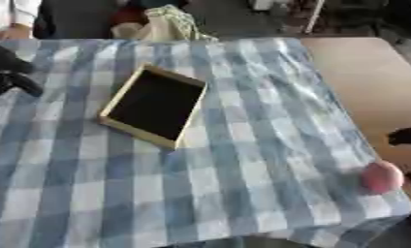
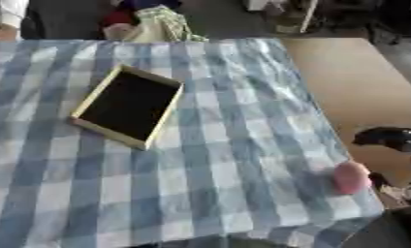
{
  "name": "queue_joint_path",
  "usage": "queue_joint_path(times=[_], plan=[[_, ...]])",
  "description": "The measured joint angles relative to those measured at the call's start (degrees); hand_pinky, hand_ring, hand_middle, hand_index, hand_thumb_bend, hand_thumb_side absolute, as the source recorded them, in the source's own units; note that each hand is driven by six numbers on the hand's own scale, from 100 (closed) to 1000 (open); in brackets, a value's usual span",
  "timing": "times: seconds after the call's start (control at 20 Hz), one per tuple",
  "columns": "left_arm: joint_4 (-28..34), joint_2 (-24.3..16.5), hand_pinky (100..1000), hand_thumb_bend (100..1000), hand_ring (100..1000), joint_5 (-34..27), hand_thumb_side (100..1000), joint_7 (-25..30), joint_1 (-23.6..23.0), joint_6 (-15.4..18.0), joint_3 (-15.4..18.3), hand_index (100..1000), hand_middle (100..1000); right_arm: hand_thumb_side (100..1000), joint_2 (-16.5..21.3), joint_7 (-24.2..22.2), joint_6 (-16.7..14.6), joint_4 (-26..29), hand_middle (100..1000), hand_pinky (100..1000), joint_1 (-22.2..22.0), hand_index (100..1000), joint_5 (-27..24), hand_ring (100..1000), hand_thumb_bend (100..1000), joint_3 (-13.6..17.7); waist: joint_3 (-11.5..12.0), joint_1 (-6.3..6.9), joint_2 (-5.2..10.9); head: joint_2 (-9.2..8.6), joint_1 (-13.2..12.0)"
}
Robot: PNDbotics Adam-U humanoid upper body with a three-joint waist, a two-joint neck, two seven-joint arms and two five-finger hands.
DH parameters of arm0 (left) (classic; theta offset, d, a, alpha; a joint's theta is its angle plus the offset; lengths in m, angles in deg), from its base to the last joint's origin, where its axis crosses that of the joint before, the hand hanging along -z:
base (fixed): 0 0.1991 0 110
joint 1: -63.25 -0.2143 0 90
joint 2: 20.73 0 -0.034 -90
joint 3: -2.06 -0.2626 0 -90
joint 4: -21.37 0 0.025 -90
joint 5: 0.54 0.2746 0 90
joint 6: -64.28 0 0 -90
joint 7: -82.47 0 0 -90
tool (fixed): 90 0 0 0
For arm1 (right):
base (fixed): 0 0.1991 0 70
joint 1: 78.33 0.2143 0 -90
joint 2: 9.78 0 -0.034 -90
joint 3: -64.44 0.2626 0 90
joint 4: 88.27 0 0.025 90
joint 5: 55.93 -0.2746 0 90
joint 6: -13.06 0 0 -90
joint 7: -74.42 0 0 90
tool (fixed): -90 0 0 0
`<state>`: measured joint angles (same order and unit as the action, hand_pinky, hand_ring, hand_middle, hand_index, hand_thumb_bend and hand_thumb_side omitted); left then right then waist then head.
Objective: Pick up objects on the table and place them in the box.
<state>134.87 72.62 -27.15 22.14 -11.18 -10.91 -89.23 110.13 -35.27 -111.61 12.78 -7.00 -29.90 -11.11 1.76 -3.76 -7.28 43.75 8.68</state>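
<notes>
A small pink rounded object [image 2: 351, 177] is sitting near the bench's [image 2: 353, 77] close right corner on blue-and-white checked cloth [image 2: 209, 160]. The right hand [image 2: 394, 138] is hovering just beside it; I cannot tell its fingers' state. Reaching and grasping look next. Farther off, the shallow wooden-rimmed, dark-bottomed box [image 2: 128, 106] is waiting. The left hand [image 1: 9, 77] is idling at far left, fingers unclear.

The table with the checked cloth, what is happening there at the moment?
A humanoid robot is clearing objects into a box, and nothing is held right now. The shallow wooden box lies on the blue checked tablecloth, and its dark inside looks empty. A round pink object, maybe a fruit, sits near the cloth's right edge. The right hand is beside it, not touching. The left hand shows at the left edge, away from the box. So the pink object is not yet picked up.
</notes>
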Motion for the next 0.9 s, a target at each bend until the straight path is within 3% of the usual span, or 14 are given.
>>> queue_joint_path(times=[0.45,0.9], plan=[[0.0,0.1,615,100,736,0.5,603,0.35,-0.33,-0.33,-0.01,788,705,452,-1.49,1.89,1.3,2.12,902,907,0.49,935,0.35,881,100,2.59,-0.27,0.07,-0.11,0.0,-0.27],[0.0,0.13,615,100,737,0.54,603,0.48,-0.36,-0.46,-0.01,787,705,531,-2.28,2.29,1.96,4.23,906,905,0.49,935,1.64,889,100,3.15,-0.31,0.14,-0.14,0.0,-0.4]])
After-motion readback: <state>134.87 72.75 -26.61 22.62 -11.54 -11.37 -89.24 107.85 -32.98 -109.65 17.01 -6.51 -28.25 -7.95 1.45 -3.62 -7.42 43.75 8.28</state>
